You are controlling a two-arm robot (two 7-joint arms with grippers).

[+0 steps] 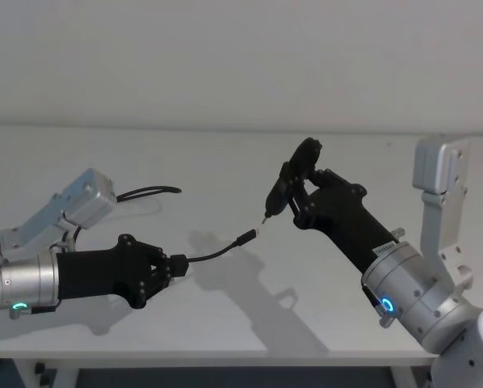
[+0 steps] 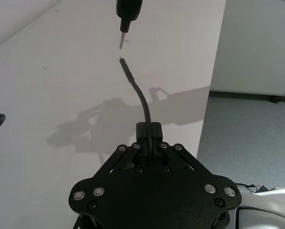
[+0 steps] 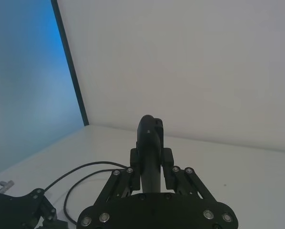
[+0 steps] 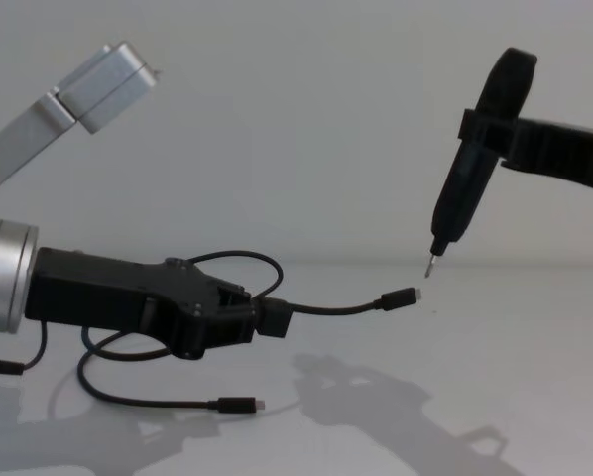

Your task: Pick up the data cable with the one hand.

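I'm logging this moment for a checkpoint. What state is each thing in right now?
data cable: held near one end, that plug raised off the table and pointing at the tool tip; the rest loops on the table, other plug lying flat.
left gripper: shut on the cable.
right gripper: shut on the pen-shaped tool.
pen-shaped tool: tip down, close to the raised plug, a small gap between.
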